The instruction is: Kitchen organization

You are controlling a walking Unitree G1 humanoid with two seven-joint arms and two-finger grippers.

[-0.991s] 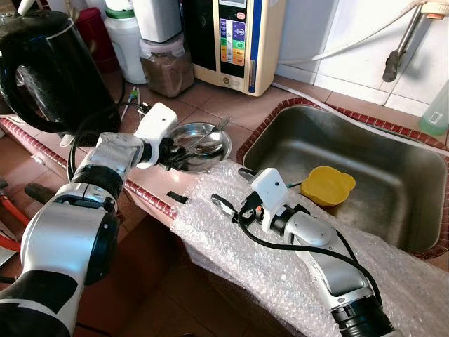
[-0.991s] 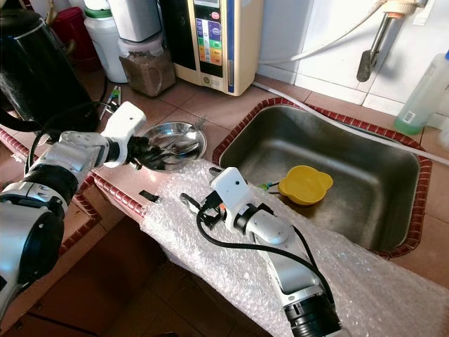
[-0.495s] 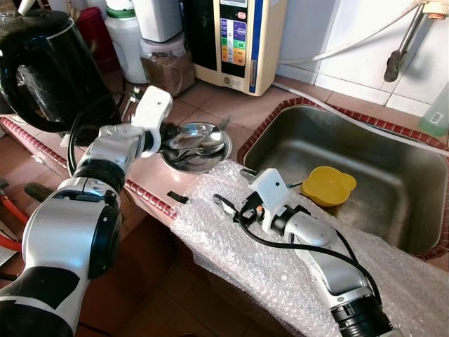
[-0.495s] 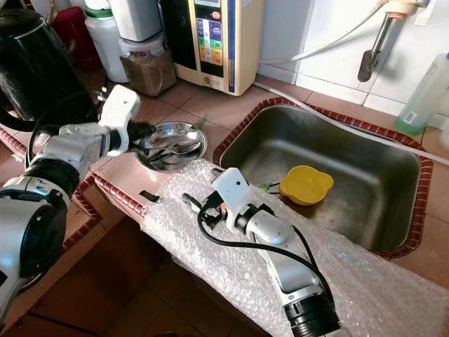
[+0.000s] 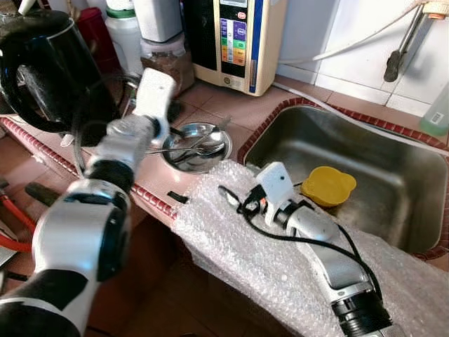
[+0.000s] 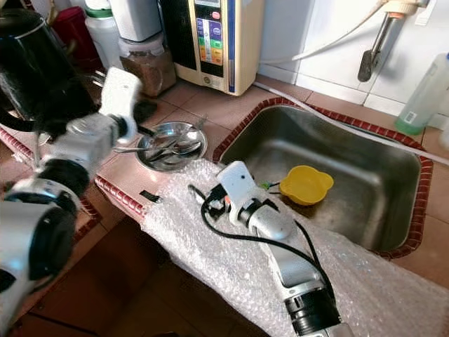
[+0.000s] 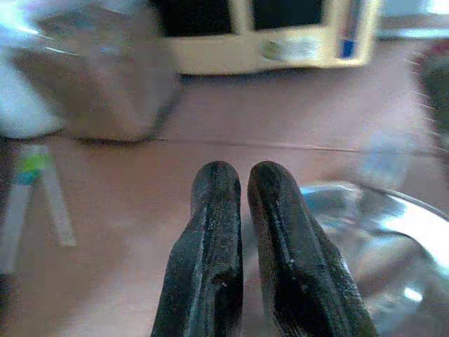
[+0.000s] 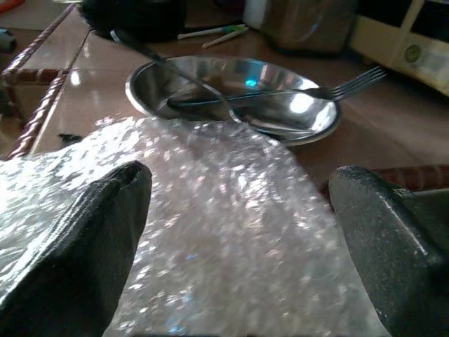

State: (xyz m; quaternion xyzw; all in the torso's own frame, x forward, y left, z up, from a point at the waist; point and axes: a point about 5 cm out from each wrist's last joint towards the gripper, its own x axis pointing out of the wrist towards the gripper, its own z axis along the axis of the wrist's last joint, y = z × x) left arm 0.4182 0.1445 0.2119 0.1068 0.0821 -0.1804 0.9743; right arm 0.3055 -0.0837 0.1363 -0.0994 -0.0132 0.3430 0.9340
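Silver left arm raised, left pincer [image 7: 242, 210] closed empty above steel dish [image 5: 196, 144], right pincer [image 8: 231, 232] spread over bubble wrap [image 5: 238, 246]

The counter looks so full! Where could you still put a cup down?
Bare tiles lie between the steel plate, the cream machine and the sink. The back corner by the kettle and brown jar is crowded; bubble wrap covers the front edge.

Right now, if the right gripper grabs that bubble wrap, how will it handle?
The bubble wrap drapes limply over the counter edge, so it will likely flop and drag. It looks light, and its glossy film may slip between the right gripper's open fingers.
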